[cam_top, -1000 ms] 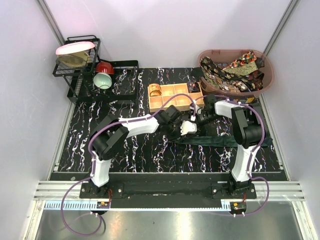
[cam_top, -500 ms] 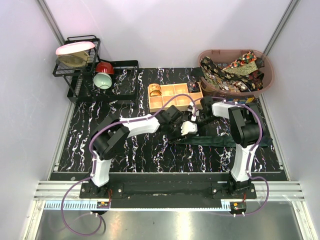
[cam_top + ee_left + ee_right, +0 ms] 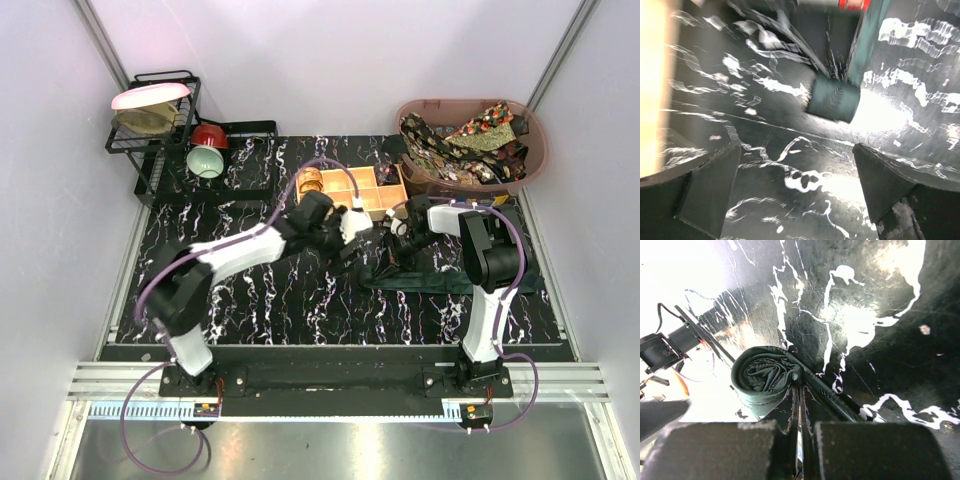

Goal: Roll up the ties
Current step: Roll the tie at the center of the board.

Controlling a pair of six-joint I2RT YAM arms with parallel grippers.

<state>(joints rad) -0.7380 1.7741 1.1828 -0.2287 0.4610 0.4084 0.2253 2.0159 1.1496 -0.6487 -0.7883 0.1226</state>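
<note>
Right fingers (image 3: 855,450) pinch the rolled green tie (image 3: 762,377).

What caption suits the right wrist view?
Right gripper shut on the green tie beside its roll, over black marbled tabletop.

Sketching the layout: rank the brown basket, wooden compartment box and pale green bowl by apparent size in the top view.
1. brown basket
2. wooden compartment box, partly under the left arm
3. pale green bowl

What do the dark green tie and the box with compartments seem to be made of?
The dark green tie: probably soft woven fabric, matte; it creases and rolls into a coil. The compartment box: apparently pale unpainted wood; tan colour, thin flat dividers.
</note>
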